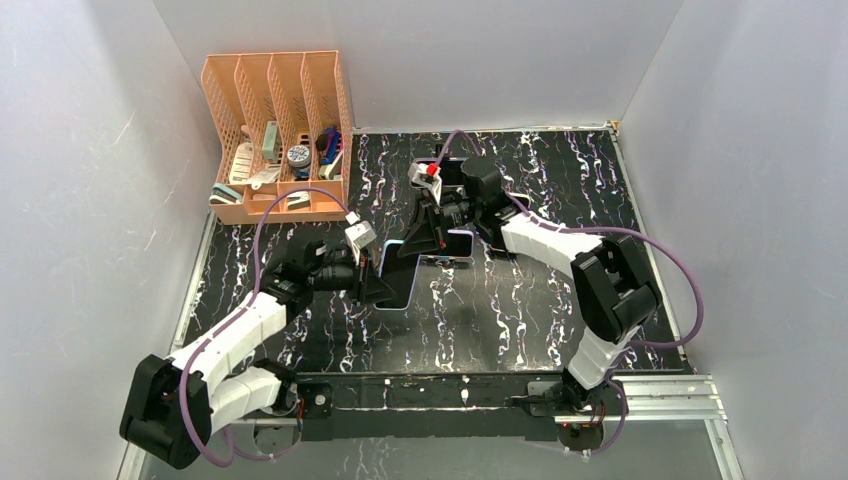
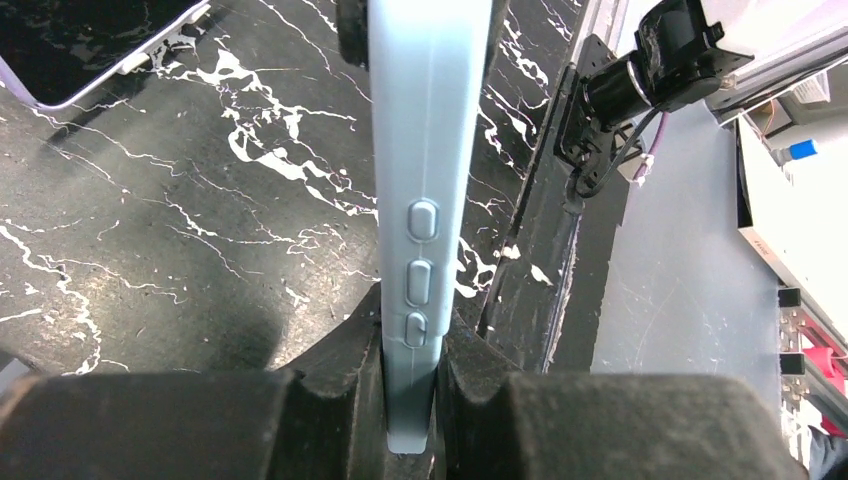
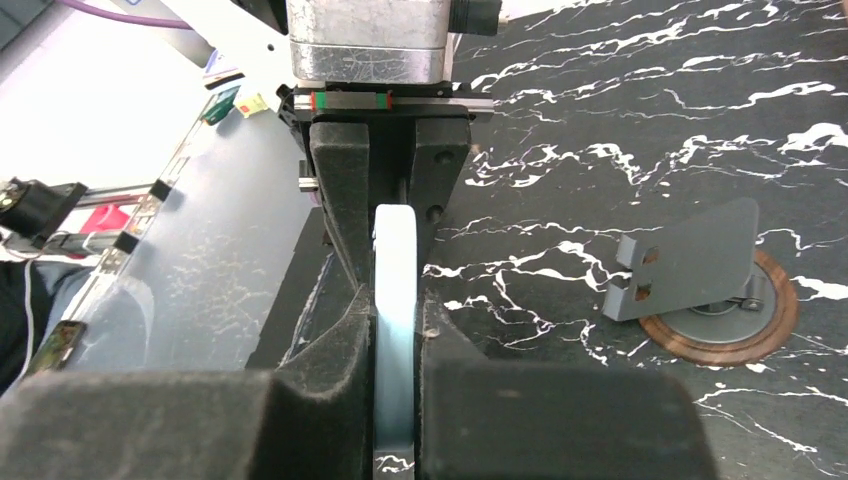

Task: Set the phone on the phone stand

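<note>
the pale blue phone (image 2: 420, 150) is held tilted, screen facing up, over the marbled table (image 2: 150, 250), pinched at one end by the left gripper (image 2: 411, 335) and at the other by the right gripper (image 3: 397, 320). the phone stand (image 3: 700, 265) is set on the table nearby, apart from the phone.

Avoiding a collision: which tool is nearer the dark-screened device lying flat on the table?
Right. The right tool grips the phone at the end closest to the device; the left tool grips the opposite end, farther from it.
</note>
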Tool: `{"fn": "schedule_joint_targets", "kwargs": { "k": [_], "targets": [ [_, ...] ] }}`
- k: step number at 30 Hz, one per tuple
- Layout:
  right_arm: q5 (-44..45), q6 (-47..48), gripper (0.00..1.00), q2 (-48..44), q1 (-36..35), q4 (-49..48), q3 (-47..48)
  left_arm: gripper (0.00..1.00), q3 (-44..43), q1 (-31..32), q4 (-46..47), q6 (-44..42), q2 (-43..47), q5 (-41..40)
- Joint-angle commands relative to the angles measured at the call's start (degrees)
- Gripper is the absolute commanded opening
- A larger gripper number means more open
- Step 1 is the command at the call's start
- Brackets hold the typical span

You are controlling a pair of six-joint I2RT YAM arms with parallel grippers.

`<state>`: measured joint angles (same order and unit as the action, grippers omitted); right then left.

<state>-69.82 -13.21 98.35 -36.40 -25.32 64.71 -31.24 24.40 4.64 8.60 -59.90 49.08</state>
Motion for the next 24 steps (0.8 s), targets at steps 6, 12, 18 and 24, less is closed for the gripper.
{"fn": "schedule_joint_targets", "kwargs": {
  "k": [6,12,18,24],
  "targets": [
    [-5.12,-0.43,0.01,3.93,-0.56,2.4,5.8,0.0,-2.04,-0.93,-3.58,-2.61,1.96,-9.16],
    [-6.9,-0.72,0.01,7.48,-0.53,5.52,13.69,0.51,-4.51,-1.66,-10.04,-5.5,3.47,-22.4],
    [-7.85,-1.63,0.01,11.62,-0.59,7.63,21.24,0.98,-4.36,-3.66,-12.0,-5.33,9.44,-38.24],
    [-5.73,-2.39,0.01,16.76,-1.57,10.76,29.44,0.98,-4.39,-4.35,-13.76,-5.58,14.4,-53.68]
  ]
}}
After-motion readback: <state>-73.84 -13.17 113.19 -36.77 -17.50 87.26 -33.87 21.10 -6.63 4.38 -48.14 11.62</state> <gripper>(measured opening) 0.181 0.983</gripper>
